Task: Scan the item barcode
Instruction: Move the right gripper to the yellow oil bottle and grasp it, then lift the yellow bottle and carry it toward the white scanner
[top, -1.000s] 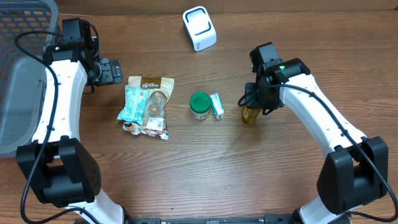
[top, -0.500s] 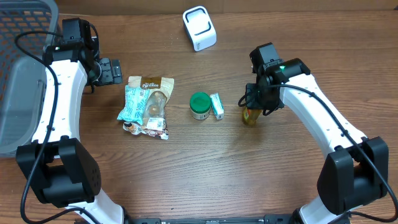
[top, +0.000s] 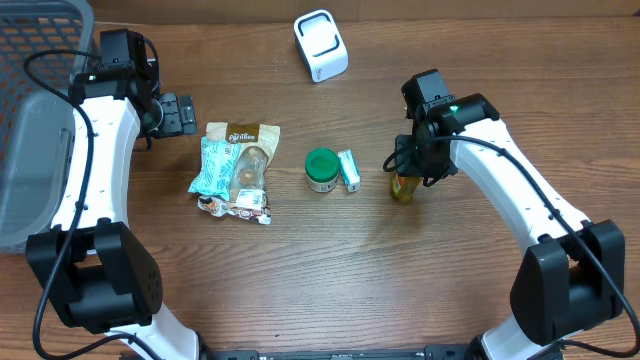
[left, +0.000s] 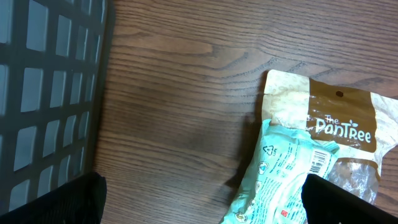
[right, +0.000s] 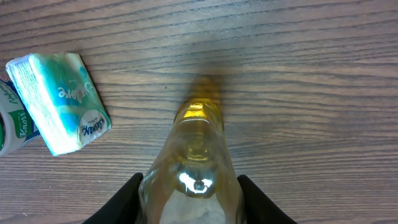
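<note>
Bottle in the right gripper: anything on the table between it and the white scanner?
Nothing visible. The right gripper holds the bottle, and the wood between it and the scanner is bare. The green-lidded jar and the teal packet lie off that line, toward the table's middle.

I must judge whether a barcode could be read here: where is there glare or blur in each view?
Right wrist: a bright glare spot sits on the bottle, whose far end is out of focus; the tissue pack is sharp. Left wrist: the teal pouch and its print are sharp; the fingers in the bottom corners are dark and blurred. Overhead: even light, no glare.
</note>
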